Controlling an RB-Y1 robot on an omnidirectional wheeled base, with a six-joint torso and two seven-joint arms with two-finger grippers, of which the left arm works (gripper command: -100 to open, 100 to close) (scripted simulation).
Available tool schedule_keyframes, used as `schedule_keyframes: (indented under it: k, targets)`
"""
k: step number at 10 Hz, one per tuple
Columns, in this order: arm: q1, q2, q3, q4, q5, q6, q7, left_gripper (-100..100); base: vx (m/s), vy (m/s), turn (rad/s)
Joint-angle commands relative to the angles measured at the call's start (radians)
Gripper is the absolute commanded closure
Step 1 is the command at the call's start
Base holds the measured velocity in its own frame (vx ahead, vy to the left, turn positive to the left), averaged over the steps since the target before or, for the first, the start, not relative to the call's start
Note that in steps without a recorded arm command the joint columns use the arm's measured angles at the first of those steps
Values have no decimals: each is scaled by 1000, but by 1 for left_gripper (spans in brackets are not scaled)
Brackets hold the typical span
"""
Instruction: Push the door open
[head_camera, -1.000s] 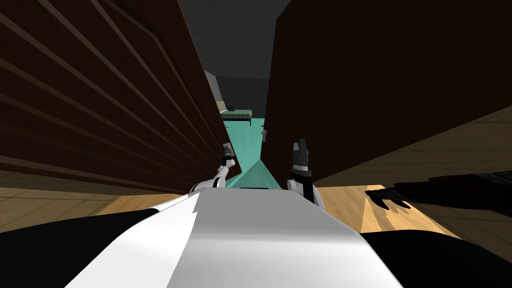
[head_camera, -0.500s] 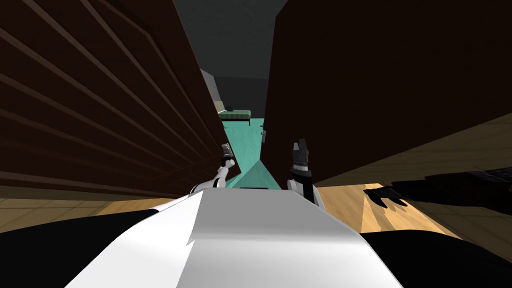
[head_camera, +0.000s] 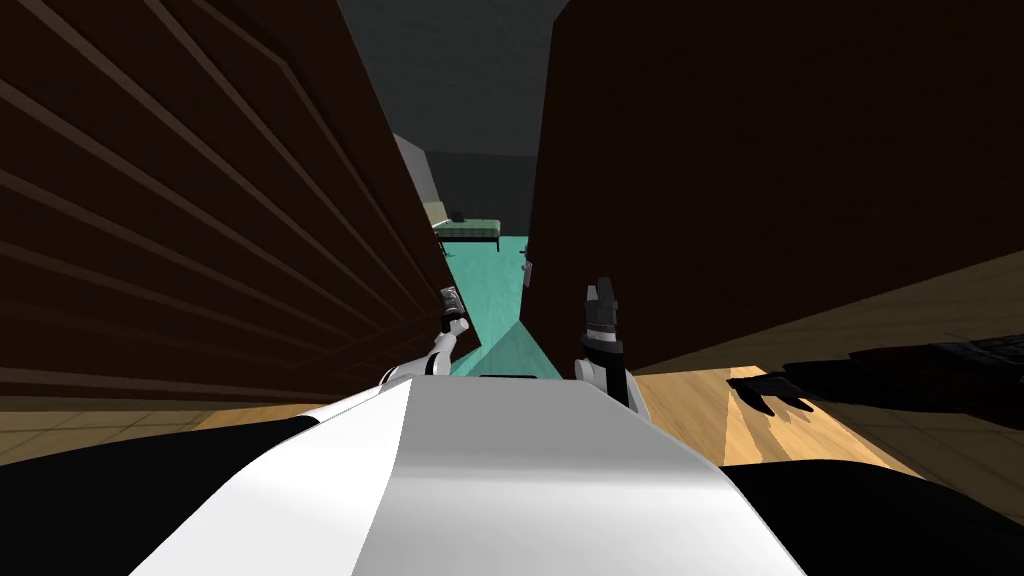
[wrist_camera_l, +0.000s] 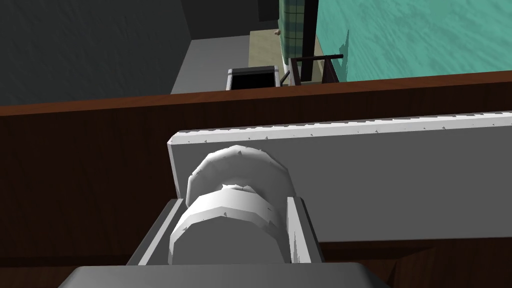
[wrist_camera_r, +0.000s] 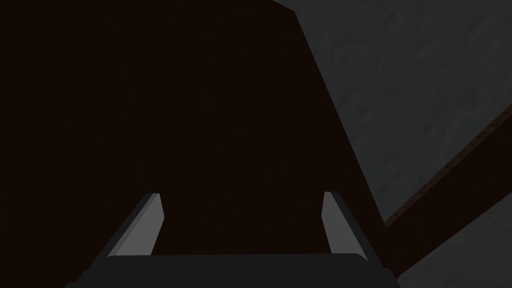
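The dark brown panelled door (head_camera: 200, 200) stands ajar on my left, its free edge by my left gripper (head_camera: 452, 298). In the left wrist view that gripper (wrist_camera_l: 234, 201) is shut on the door's rounded grey handle (wrist_camera_l: 225, 227), one finger on each side. The handle sits on a long grey plate (wrist_camera_l: 400, 175) fixed to the brown door (wrist_camera_l: 75, 175). My right gripper (head_camera: 603, 292) is raised before the dark brown wall (head_camera: 750, 150) on the right of the gap. In the right wrist view it (wrist_camera_r: 242, 197) is open, facing a flat dark brown surface (wrist_camera_r: 150, 100).
Through the gap lies a teal floor (head_camera: 490, 270) with a green bench (head_camera: 470, 230) at the far end. A small grey fitting (head_camera: 528, 268) sits on the right wall's edge. Light wooden floor (head_camera: 690, 400) is beneath me, with a black shape (head_camera: 900, 375) at the right.
The door has swung a little further away to the left, widening the gap. My left gripper has followed it slightly left, still on the handle. The right arm has not moved.
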Motion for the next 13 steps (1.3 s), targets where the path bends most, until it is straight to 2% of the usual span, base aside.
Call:
schedule_keyframes:
  k: [1, 2, 3, 9, 10, 11, 12, 13]
  targets:
    - [10, 7, 11, -35, 2, 1, -8, 100, -3, 5, -6]
    - [10, 7, 11, -35, 2, 1, -8, 100, -9, 4, -18]
    - [8, 5, 38, -40, 25, -11, -40, 100, 57, 25, -77]
    - [8, 5, 38, -40, 25, -11, -40, 100, 22, 6, -5]
    - [6, 1, 64, -45, 47, -22, -71, 100, 59, 27, -72]
    - [6, 1, 64, -45, 47, -22, -71, 100, 66, 29, -28]
    - [6, 1, 64, -23, 47, -22, -71, 100, 47, 17, -15]
    - [6, 1, 64, -38, 47, -22, -71, 100, 23, 4, -12]
